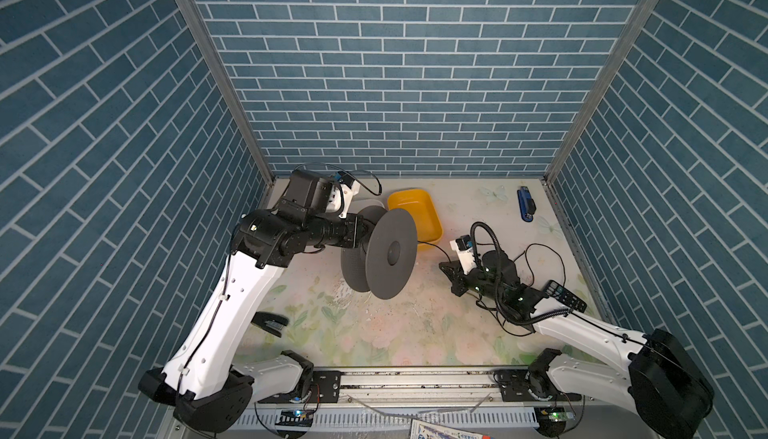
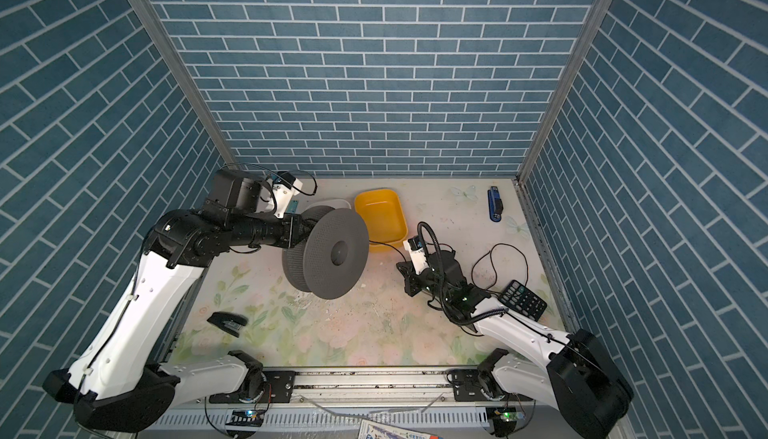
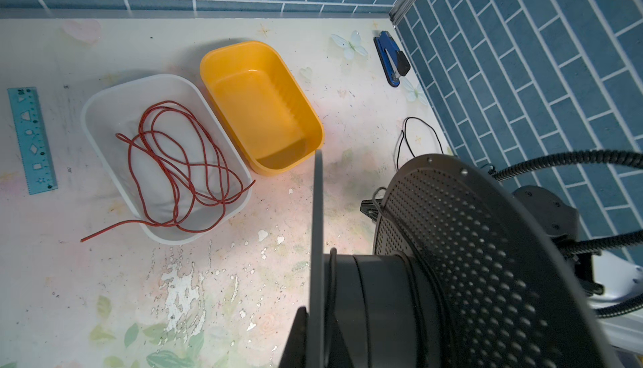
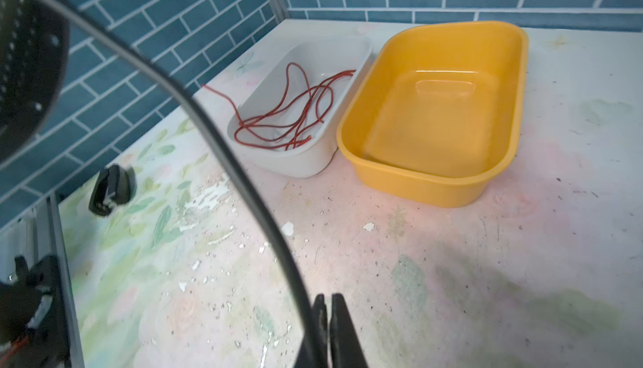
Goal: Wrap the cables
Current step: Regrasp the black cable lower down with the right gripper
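Left gripper (image 3: 315, 335) is clamped on the left flange of the spool (image 1: 390, 254), with a finger on each side of the disc. It holds the spool clear of the table (image 1: 374, 333), axle roughly level and pointing right. That makes sense: the hub is free all round, so cable can be laid on without the reel dragging on anything.

The cable (image 4: 245, 188) is the thin black one. The left wrist view shows a few turns on the hub. From the spool it arcs down and right to the right gripper (image 4: 328, 335), which sits low over the table, right of centre. The rest lies in loose loops on the table further right, beside the calculator (image 1: 565, 296).

Right gripper's jaws are closed tight. The cable runs down alongside the fingertips, but the contact is at the frame edge. Can't tell if it's pinched between the pads or just lying against one finger. The position suits a feed hand: between the reel and the slack, able to guide and tension the run.

My read: early in the winding, with most of the length off the reel. The next move probably needs either the right hand carrying cable round the hub or the left wrist rolling the spool.

Risks:
- Slack snagging on the calculator or on the right arm's ribbed hose (image 3: 574, 155).
- Thin cable slipping out of the pads.
- Turns bunching against one flange.
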Controlling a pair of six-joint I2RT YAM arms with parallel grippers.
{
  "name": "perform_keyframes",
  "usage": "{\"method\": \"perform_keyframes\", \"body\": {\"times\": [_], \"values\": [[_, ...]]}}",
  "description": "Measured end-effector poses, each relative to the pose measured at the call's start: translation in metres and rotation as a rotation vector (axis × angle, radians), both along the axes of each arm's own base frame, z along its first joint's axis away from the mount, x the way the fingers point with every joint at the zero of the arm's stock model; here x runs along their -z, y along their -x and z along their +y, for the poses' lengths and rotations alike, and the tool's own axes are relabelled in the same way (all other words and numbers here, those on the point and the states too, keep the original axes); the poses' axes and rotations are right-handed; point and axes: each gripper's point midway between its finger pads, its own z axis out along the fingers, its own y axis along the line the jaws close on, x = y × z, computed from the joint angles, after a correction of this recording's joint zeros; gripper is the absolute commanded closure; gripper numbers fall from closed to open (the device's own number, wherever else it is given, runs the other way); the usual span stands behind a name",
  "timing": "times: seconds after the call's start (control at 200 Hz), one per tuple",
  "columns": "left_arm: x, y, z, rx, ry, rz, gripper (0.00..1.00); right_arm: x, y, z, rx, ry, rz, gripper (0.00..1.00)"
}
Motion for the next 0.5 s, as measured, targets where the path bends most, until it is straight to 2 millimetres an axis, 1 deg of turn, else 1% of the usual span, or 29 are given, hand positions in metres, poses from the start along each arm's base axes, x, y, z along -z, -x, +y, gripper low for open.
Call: {"method": "perform_keyframes", "body": {"times": [0.085,0.145,0.32,0.5], "values": [[0.001,-0.008,0.001,-0.02,0.044,0.012,1.0,0.0,-0.002,-0.002,0.043,0.02,-0.019,1.0],[0.005,-0.015,0.003,-0.044,0.073,0.026,1.0,0.001,0.0,-0.001,0.06,0.04,-0.03,1.0],[0.025,-0.036,0.01,-0.124,0.132,0.069,1.0,0.009,0.012,0.006,0.08,0.108,-0.052,1.0],[0.046,-0.054,0.013,-0.203,0.199,0.093,1.0,0.024,0.027,0.017,0.072,0.188,-0.069,1.0]]}}
